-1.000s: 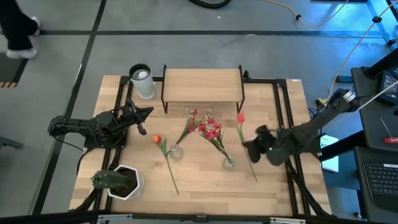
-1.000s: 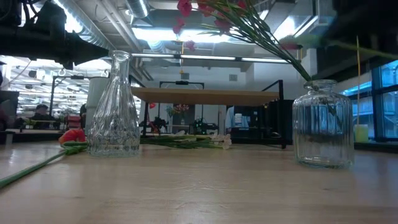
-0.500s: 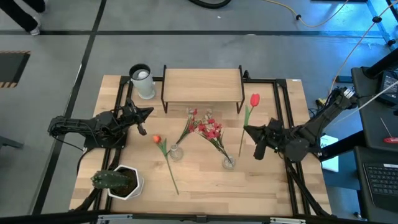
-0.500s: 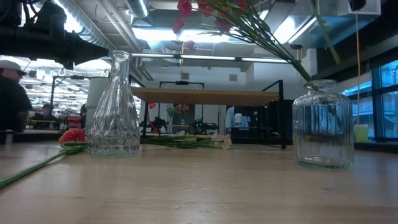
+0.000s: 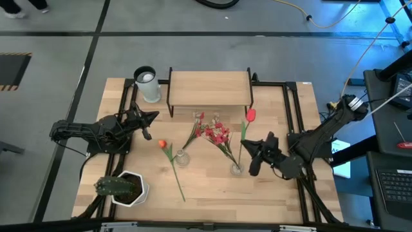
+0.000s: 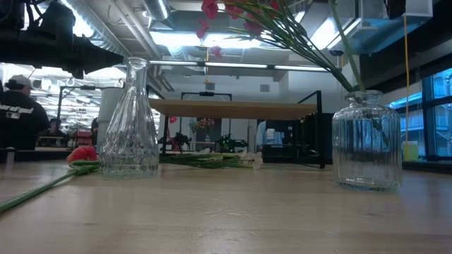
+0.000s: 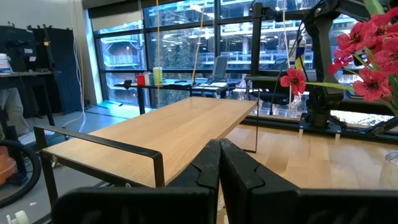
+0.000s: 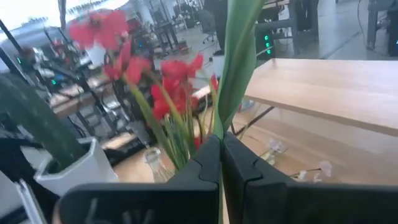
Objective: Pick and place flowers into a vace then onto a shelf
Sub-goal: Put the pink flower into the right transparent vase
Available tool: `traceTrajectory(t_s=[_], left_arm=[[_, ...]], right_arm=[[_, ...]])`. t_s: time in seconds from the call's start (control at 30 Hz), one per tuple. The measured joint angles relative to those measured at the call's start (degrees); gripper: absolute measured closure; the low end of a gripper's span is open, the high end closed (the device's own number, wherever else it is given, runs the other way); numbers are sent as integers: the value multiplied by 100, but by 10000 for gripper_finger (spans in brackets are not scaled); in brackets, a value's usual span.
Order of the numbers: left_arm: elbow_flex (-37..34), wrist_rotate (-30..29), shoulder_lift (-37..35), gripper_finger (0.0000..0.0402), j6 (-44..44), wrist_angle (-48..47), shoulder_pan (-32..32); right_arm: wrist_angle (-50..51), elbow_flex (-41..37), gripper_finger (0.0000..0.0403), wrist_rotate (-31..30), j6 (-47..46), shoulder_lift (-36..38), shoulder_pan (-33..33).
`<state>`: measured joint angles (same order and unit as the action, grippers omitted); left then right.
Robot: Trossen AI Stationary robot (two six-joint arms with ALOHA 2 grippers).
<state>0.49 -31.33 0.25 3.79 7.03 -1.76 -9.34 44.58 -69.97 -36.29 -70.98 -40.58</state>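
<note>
High view: right gripper (image 5: 252, 162) carries the red tulip (image 5: 250, 115) to the ribbed glass vase (image 5: 236, 169).

Over the last second the right gripper travels from the table's right side toward the centre; its fingers are pressed together on the tulip's green stem, and the stem's lower end now stands at the mouth of the vase that already holds the spray of small red blossoms (image 5: 217, 134). Insertion appears imminent, though release is not yet done. Left gripper (image 5: 145, 124) waits unmoved near the shelf (image 5: 209, 88), fingers pressed together on nothing. The orange tulip (image 5: 162, 144) lies on the table beside the slender vase (image 5: 182, 156); the white-flowered sprig (image 6: 233, 159) lies behind it.
</note>
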Motion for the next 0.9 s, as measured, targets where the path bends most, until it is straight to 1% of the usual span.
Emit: traceTrajectory(t_s=[0.13,0.43,0.9], left_arm=[[0,-2,0,398,0,1,-1],[2,-7,0,398,0,0,-1],[4,-9,0,398,2,0,-2]], right_arm=[[6,0,403,10,187,-250,-76],[82,0,402,15,36,-661,-283],[196,0,400,122,51,-1254,-323]])
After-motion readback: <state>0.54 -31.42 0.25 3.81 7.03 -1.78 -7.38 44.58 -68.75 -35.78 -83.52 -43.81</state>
